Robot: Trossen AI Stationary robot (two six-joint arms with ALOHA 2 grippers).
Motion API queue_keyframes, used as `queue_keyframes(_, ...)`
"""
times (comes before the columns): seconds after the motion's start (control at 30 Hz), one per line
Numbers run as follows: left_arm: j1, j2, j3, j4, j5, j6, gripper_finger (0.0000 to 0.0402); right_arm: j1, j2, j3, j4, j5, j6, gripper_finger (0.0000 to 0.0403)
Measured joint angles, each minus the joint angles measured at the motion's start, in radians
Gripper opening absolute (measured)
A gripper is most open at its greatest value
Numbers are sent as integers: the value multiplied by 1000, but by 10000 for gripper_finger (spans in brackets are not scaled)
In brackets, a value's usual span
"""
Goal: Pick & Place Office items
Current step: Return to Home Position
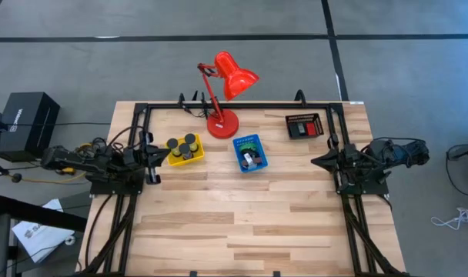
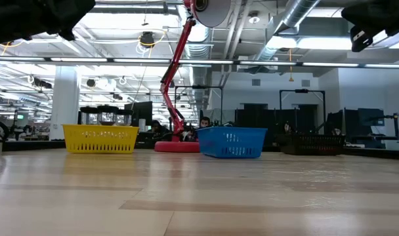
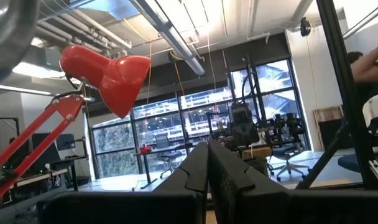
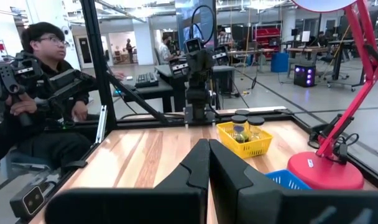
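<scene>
I record the surface (image 1: 242,215) as pale wood planking, smooth, with a low sheen. Lamp (image 1: 232,77): glossy red finish. Yellow tray (image 2: 101,139), blue tray (image 2: 231,143) and black tray (image 2: 312,144): slotted plastic, matt. Left end effector (image 3: 207,149) and right end effector (image 4: 209,146): matt black, plastic by the look.

red desk lamp (image 1: 222,123) at far edge of table (image 1: 242,223) | yellow tray (image 1: 175,161) left | blue tray (image 1: 238,145) centre | black tray (image 1: 305,117) right

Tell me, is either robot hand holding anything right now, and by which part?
Nothing is held. The left hand and the right hand are both shut and empty, sitting at opposite edges of the table.
</scene>
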Motion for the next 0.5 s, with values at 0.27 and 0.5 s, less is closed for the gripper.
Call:
queue_keyframes(0.27, 0, 2, 0, 0, 0, -4, 1, 0, 0, -63, 86, 0, -8, 0)
queue_keyframes(0.5, 0, 47, 0, -9, 2, -49, 1, 0, 0, -109, 113, 0, -8, 0)
